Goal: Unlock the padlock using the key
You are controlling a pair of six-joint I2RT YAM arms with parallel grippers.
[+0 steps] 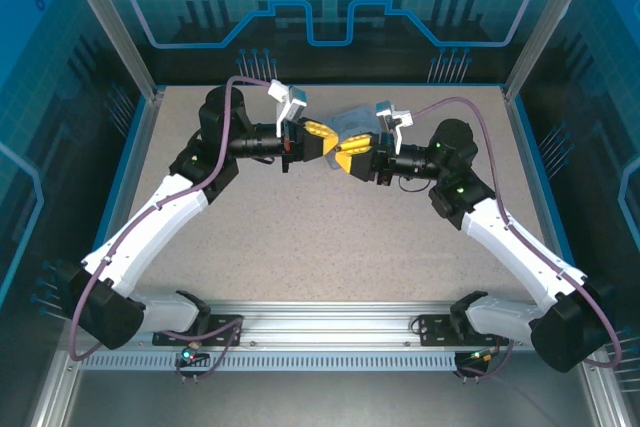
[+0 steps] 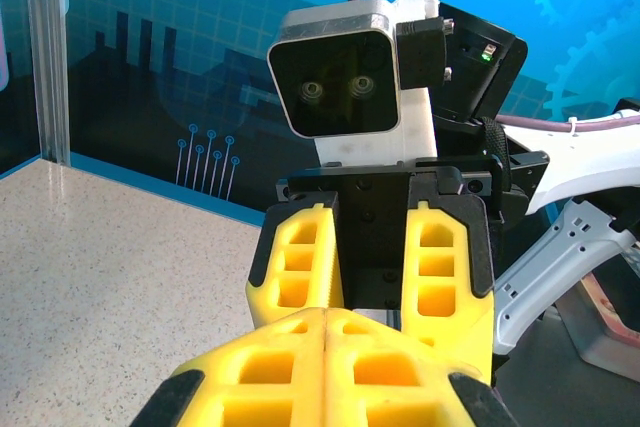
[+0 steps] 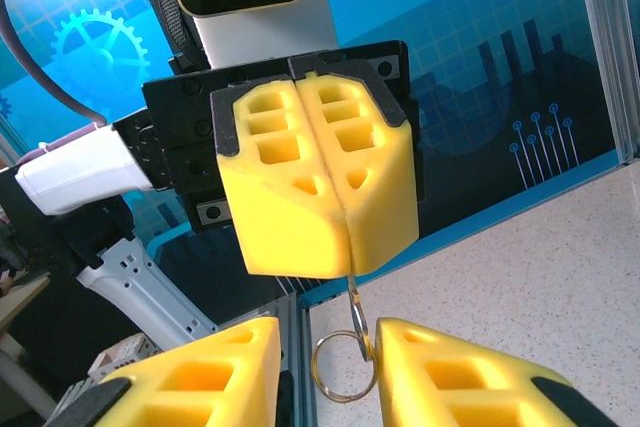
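The left claw (image 3: 347, 247) is pressed fully shut, and out of the seam between its yellow fingers pokes a thin sliver of the key (image 3: 354, 292), with a wire ring (image 3: 316, 369) dangling from its end. The key therefore hangs in the air above the middle of the desk (image 1: 300, 237), toward its far edge, rather than lying on it. Just beneath, the right claw (image 3: 330, 352) stands narrowly parted with the ring in the gap. The ring seems to touch one finger and is clear of the other, so nothing is gripped there. The main risk, as I judge it, is the hand-over. So little of the key shows beyond the left fingers that the right claw may close on the loose ring instead of the stiff metal, and a grip on the ring lets the key swing and twist. If the left claw lets go before the right has a firm hold, the key drops to the desk. If both pull at once, the thin key may bend or slip askew. A key held crooked will likely miss the padlock's keyhole or jam in it. How much of the key lies inside the left claw I cannot tell.
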